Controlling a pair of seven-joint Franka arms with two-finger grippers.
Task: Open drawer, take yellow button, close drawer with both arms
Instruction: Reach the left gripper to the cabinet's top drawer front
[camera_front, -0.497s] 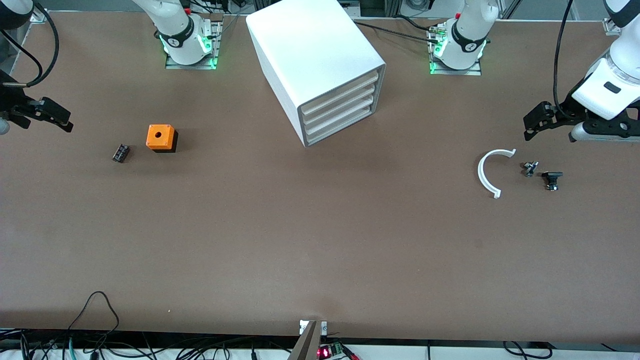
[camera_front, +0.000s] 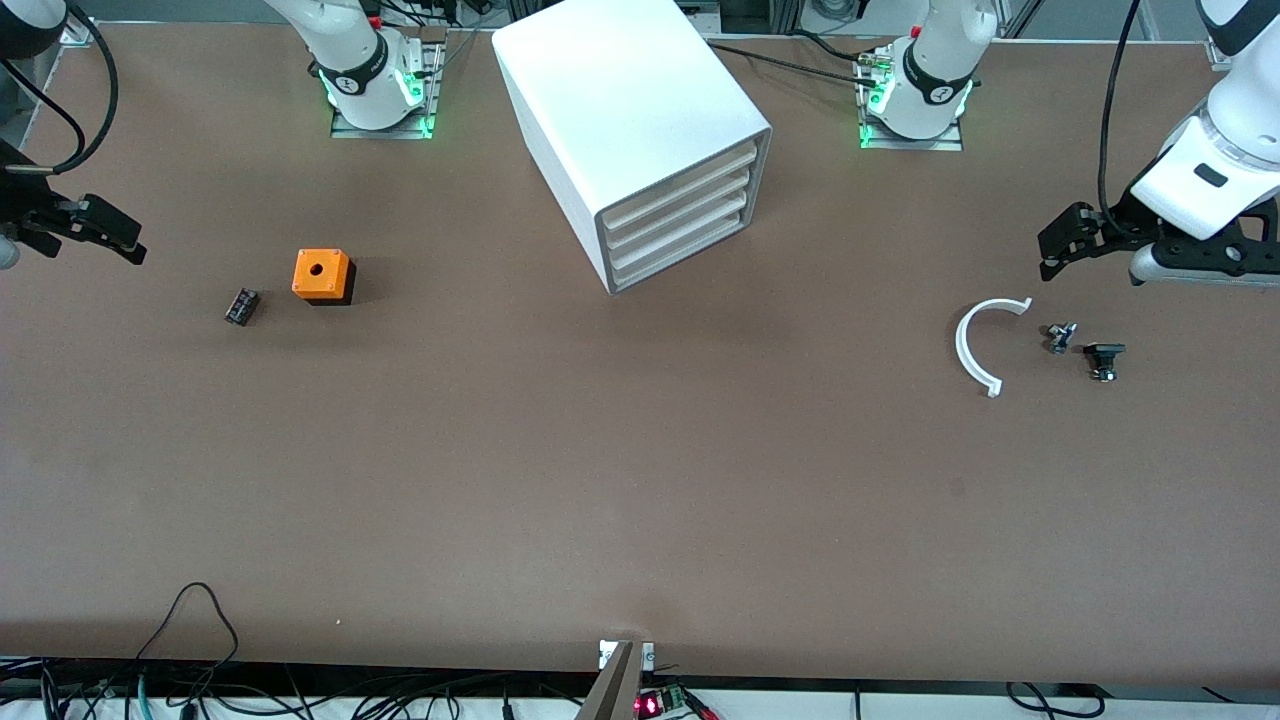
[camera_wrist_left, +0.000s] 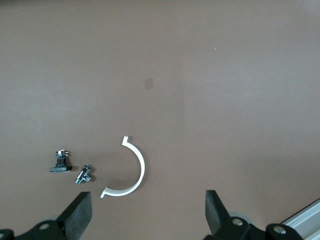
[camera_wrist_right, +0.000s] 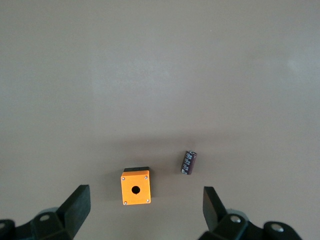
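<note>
The white cabinet (camera_front: 630, 110) stands between the two arm bases. Its four flat drawers (camera_front: 680, 215) are all shut, and no drawer stands out from the others. The button is hidden; no yellow-orange cap shows in any view. My left gripper (camera_front: 1055, 245) is open and empty, up over the table at the left arm's end, close to a white arc. In the left wrist view (camera_wrist_left: 147, 215) its fingers stand wide apart. My right gripper (camera_front: 120, 235) is open and empty over the right arm's end; in the right wrist view (camera_wrist_right: 145, 207) nothing lies between its fingers.
An orange cube with a round hole (camera_front: 321, 275) (camera_wrist_right: 135, 187) and a small black part (camera_front: 241, 306) (camera_wrist_right: 188, 162) lie at the right arm's end. A white arc (camera_front: 972, 347) (camera_wrist_left: 132, 170) and two small dark parts (camera_front: 1060, 336) (camera_front: 1104, 359) lie at the left arm's end.
The left arm has shifted slightly toward the middle of the table. The right gripper has barely moved. The drawers stay shut.
</note>
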